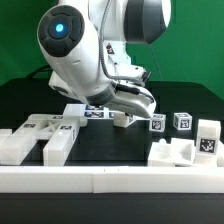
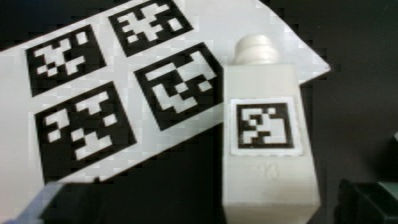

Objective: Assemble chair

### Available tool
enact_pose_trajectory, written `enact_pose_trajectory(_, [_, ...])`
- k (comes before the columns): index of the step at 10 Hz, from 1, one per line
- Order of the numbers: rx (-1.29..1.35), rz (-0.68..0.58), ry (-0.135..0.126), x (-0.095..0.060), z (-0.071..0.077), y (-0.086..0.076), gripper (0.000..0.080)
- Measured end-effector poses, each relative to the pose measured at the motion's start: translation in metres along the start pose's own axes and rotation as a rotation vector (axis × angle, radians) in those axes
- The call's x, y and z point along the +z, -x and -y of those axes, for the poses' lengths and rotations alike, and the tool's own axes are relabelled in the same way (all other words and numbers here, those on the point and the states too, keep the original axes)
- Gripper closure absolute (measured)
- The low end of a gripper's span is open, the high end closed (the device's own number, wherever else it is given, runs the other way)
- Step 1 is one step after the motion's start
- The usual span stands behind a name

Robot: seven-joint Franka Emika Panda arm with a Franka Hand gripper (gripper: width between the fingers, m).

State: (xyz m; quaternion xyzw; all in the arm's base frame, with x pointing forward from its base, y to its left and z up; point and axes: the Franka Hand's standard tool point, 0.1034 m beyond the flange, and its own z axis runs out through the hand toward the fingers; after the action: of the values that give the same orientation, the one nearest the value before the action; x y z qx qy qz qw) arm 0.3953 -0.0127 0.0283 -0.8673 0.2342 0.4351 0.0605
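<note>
**A:** The claw [image 2: 210,203] hangs low over the black surface [image 2: 356,120]. Its jaws stand wide apart and it holds nothing. In the wrist view only its two dark fingertips [image 2: 54,205] show.

**B:** Where is the chair part?

**A:** A long white piece [image 2: 263,125] lies flat between the fingertips. It has a rounded peg at one end and a square tag on its face. Its peg end appears to rest over a corner of the marker board [image 2: 107,90], and its other end is on the surface. In the exterior view, low white blocks [image 1: 40,140] sit toward the exterior view's left. Small tagged pieces [image 1: 182,122] sit toward the exterior view's right, the nearest close beside the claw.

**B:** What could go wrong from here?

**A:** The piece looks nearer one fingertip than the other. On closing, that finger would likely meet it first and push it sideways, so it could twist or slide off the board. The far finger might also catch the board's edge on the way down. The jaws also line up near the plain end rather than the middle, so on a lift the peg end could droop or the piece could pivot in the grip.
</note>
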Motion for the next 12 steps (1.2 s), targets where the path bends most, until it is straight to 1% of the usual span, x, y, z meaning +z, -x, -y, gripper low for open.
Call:
enact_pose_trajectory(1, [0.002, -0.001, 0.001, 0.001, 0.000, 0.000, 0.0150])
enact_pose_trajectory(3, [-0.004, -0.014, 0.010, 0.008, 0.006, 0.000, 0.0150])
enact_pose_trajectory(7, [-0.017, -0.012, 0.020, 0.016, 0.012, 0.002, 0.0150])
enact_pose_trajectory(10, [-0.015, -0.013, 0.026, 0.026, 0.011, 0.002, 0.0150])
enact_pose_trajectory(12, [-0.014, -0.010, 0.028, 0.029, 0.010, 0.001, 0.0150])
